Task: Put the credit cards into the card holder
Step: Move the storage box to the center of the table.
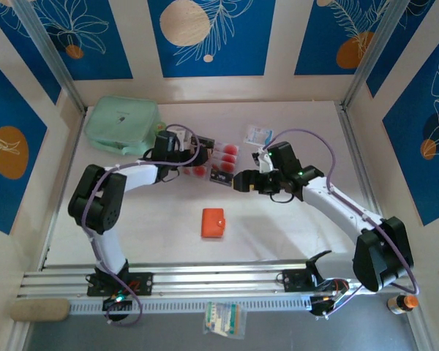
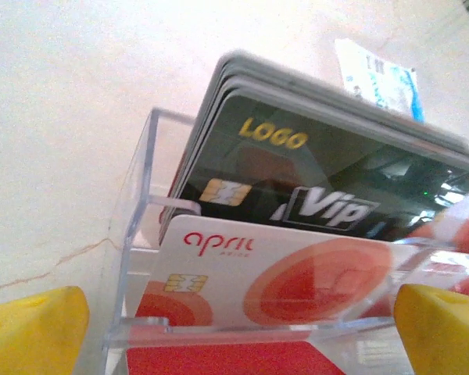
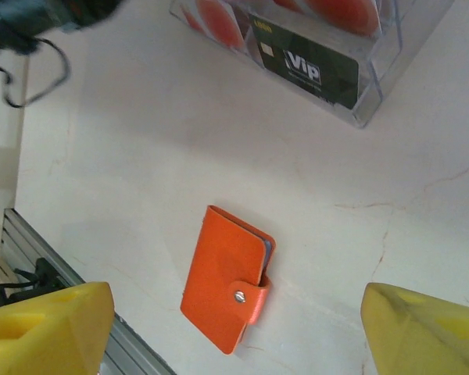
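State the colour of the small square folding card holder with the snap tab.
The card holder is bright orange; it shows best in the right wrist view.

On the white tabletop (image 1: 161, 227), the small orange square folding card holder (image 1: 213, 223) lies near the front middle, apart from everything else. Behind it stands a clear acrylic tiered stand (image 1: 218, 162) with the thin rectangular credit cards (image 2: 297, 281) upright in its tiers, one row behind another. A mint-green zip pouch (image 1: 123, 124) lies in the back left corner, left of the stand. A small blue-and-white packet (image 1: 259, 135) lies just behind the stand's right end. The left gripper (image 2: 238, 324) is at the stand, its fingers (image 2: 31, 332) to either side of it. The right gripper (image 1: 240, 181) is just right of the stand's front, behind and right of the card holder.
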Action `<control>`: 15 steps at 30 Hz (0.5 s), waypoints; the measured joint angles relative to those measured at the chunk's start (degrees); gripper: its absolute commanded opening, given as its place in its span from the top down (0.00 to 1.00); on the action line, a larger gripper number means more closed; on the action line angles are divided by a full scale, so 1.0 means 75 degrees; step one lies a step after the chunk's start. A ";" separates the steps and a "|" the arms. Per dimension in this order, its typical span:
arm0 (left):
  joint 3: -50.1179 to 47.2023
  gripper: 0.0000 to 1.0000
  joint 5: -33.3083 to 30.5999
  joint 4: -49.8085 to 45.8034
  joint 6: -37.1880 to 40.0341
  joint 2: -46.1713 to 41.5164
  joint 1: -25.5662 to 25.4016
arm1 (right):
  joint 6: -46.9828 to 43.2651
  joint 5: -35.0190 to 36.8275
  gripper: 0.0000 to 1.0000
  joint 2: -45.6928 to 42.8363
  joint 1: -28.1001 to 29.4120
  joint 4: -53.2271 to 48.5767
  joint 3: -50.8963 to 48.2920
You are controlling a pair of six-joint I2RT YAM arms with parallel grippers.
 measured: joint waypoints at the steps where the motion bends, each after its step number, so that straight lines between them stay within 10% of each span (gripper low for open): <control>1: 0.0050 0.00 0.0006 -0.0128 -0.0032 -0.0131 0.0000 | 0.0009 0.0038 0.18 0.0105 0.0041 0.0017 -0.0017; 15: 0.0388 0.00 -0.0280 -0.1617 -0.0717 -0.1836 0.0020 | 0.0493 -0.0079 0.25 0.2425 0.0562 0.1247 0.0227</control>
